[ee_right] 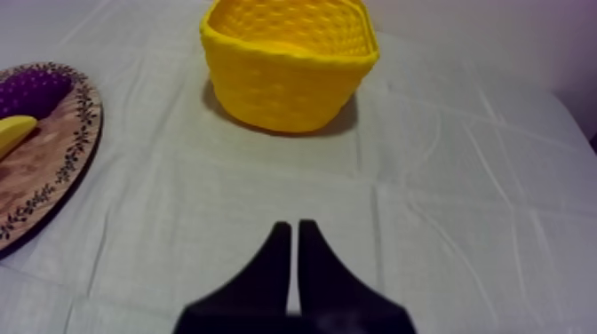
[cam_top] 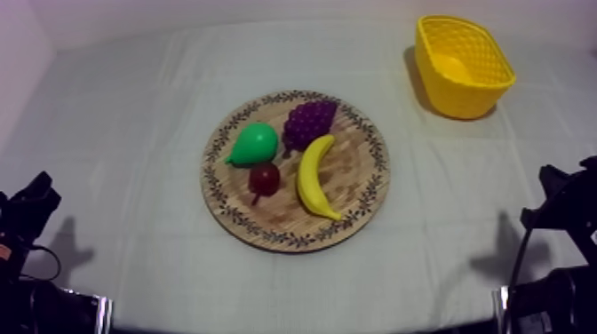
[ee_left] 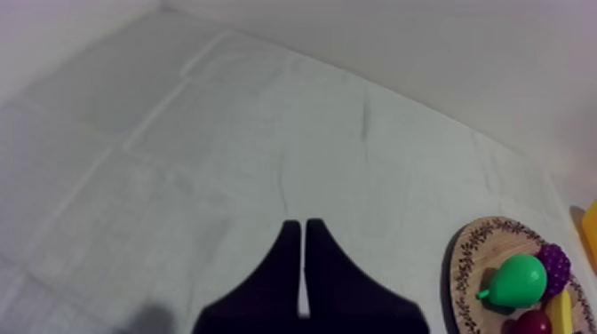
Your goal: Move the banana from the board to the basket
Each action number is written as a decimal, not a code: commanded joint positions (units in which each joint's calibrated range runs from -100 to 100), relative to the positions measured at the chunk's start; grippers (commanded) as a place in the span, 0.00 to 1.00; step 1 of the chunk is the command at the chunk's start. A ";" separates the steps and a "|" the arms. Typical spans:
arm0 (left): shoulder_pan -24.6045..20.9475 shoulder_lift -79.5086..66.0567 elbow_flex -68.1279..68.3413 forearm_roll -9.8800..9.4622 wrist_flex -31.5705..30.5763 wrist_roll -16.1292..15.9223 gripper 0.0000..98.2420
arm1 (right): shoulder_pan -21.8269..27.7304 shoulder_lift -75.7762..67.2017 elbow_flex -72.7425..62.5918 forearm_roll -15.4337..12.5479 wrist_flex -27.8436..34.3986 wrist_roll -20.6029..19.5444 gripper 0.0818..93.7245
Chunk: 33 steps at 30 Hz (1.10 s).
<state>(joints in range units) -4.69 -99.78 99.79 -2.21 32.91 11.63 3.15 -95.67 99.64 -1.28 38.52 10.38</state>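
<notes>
Top view showed the banana [cam_top: 317, 177] lying on the board [cam_top: 357, 173], between the two grippers, next to the grapes [cam_top: 309, 120], pear [cam_top: 253, 144] and small red fruit [cam_top: 264, 178]. The left gripper [ee_left: 303, 226] hung low over bare cloth [ee_left: 222, 133], fingers pressed together in a narrow wedge and holding nothing, the board ahead to its right. The right gripper [ee_right: 294, 227] was likewise closed on nothing, the basket [ee_right: 284, 89] straight ahead and well apart, the board's edge to its left.
</notes>
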 commanded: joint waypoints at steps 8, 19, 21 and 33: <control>0.02 -0.05 -0.01 0.03 -0.01 0.02 0.00 | -0.02 0.00 0.03 -0.01 0.03 0.00 0.01; 0.02 -0.05 -0.01 0.03 -0.01 0.02 0.00 | -0.02 0.00 0.03 -0.01 0.03 -2.84 0.01; 0.02 -0.05 -0.01 0.03 -0.01 0.02 0.00 | -0.02 0.00 0.03 -0.01 0.03 -3.49 0.01; 0.02 -0.05 -0.01 0.03 -0.01 0.02 0.00 | 0.70 0.00 0.03 0.07 0.25 -3.38 0.01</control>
<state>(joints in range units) -4.69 -99.78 99.79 -2.21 32.91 11.63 3.85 -95.67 99.64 -1.28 38.52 7.41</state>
